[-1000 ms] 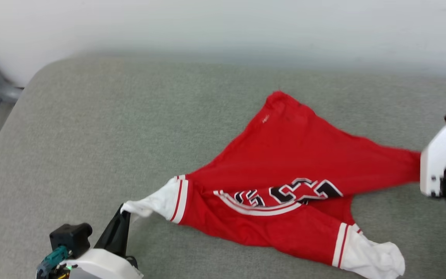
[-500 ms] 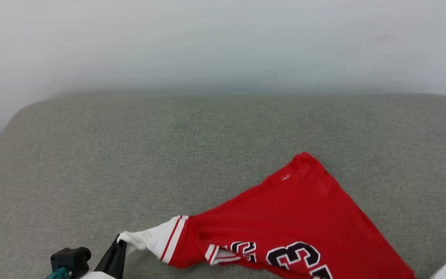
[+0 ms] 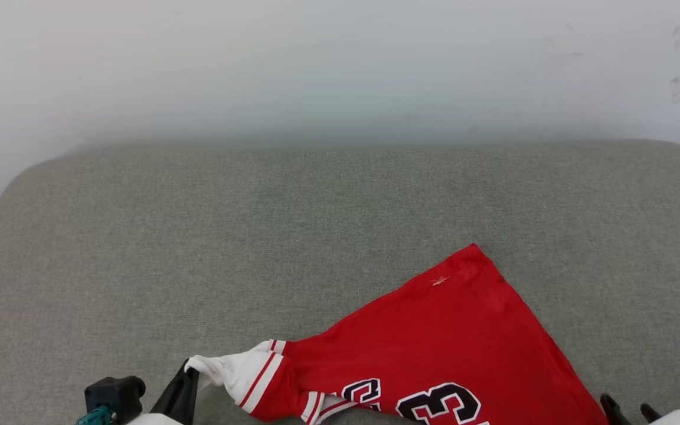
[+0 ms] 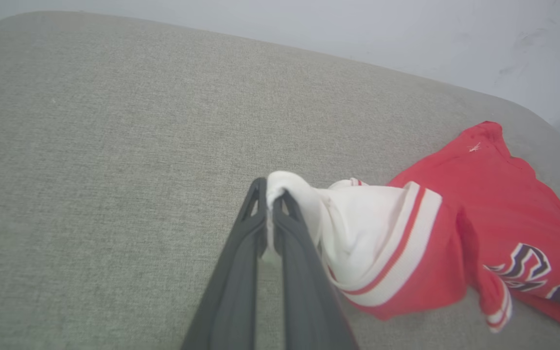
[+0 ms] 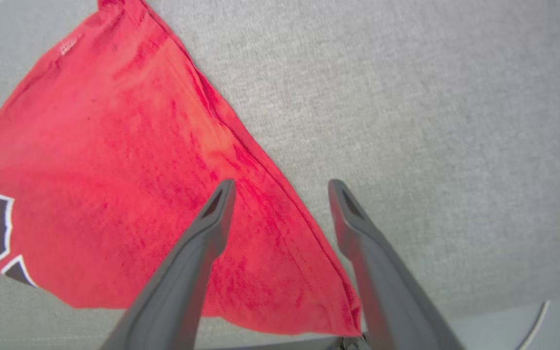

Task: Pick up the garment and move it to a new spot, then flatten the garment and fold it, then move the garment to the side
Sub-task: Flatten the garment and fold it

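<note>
Item: the garment (image 3: 464,330), red jersey T-shirt, one piece
Location: lying at the near edge of the grey-green fabric-covered counter (image 3: 198,236), right of middle in the head view, partly cut off by that view's bottom edge
Lie: roughly triangular spread; one red corner points toward the far side of the counter. Long axis runs left to right along the near edge, from the white sleeve (image 4: 358,228) with red stripe trim to the red hem corner on the right. Black white-outlined lettering (image 3: 434,404) faces up
Left pincer (image 4: 269,192): fingers together, clamped on the tip of the white sleeve, which is drawn out leftward and bunched
Right pincer (image 5: 281,187): fingers apart, one over the red cloth, the other over bare counter, straddling the hem edge; nothing gripped
Surround: pale wall (image 3: 340,71) behind the counter
</note>
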